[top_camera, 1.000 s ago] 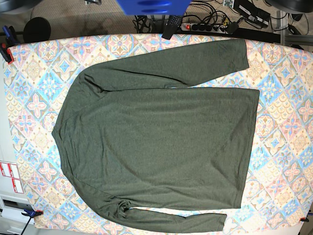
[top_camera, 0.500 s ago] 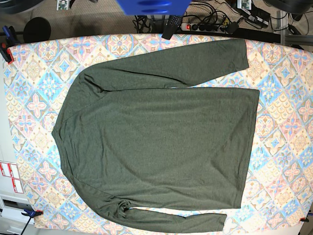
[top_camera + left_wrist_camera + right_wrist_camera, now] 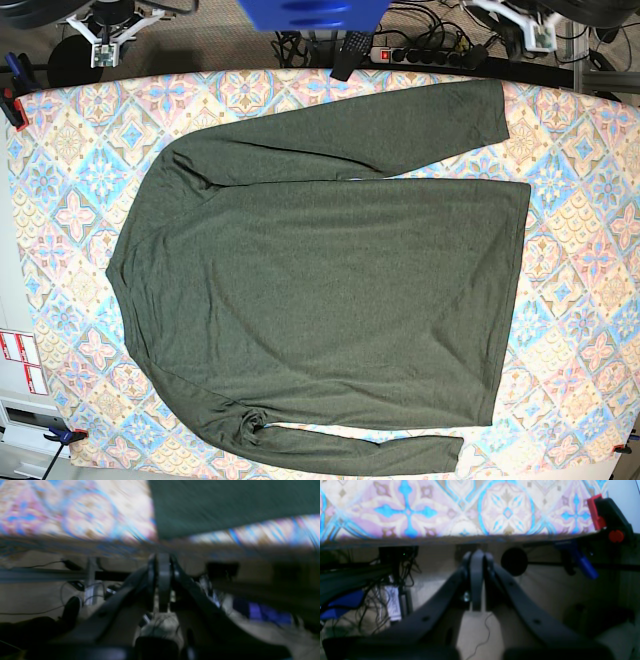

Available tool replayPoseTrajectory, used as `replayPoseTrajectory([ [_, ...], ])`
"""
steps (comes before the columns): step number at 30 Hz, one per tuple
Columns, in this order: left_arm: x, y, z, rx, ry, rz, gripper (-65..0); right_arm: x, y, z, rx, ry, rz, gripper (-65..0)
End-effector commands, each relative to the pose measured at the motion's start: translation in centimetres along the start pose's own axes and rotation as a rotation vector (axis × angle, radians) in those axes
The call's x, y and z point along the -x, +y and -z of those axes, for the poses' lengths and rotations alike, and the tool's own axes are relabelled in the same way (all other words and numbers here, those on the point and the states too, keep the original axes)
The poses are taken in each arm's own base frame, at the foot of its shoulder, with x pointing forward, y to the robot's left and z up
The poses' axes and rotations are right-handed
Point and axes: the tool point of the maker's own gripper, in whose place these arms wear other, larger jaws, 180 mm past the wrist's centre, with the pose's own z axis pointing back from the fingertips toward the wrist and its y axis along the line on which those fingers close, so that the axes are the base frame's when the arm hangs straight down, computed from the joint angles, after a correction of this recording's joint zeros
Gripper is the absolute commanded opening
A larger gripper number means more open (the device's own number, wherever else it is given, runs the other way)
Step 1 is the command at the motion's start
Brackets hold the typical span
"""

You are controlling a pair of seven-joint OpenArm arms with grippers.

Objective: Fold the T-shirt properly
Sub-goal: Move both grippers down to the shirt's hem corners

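The T-shirt, dark olive green with long sleeves, lies spread flat on the patterned table. One sleeve runs along the far edge, the other along the near edge. In the base view both arms show only at the top edge, the right arm at the left and the left arm at the right. My left gripper is shut and empty, hovering off the table's far edge near the end of the T-shirt's sleeve. My right gripper is shut and empty, just off the table edge, with no cloth in its view.
A power strip and cables lie on the floor behind the table. A blue object hangs at the top centre. A red and black clamp grips the table corner. A blue clamp sits at the near left corner.
Both arms have come into the base view at its top edge. The T-shirt has not moved.
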Motion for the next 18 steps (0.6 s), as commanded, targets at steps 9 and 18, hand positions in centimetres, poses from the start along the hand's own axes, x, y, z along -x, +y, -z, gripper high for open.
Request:
replayPoseTrajectory([
  [9,-2.6,2.2,4.5,-0.032,0.078,-0.208,-44.6,-3.0,3.0,1.1,-0.065,-0.065,0.014,-65.0],
  [18,-4.7,1.0,7.6,0.050,0.160,-0.261,-29.8,-4.5,5.9,1.5,-0.135,-0.102,0.020,-65.0],
])
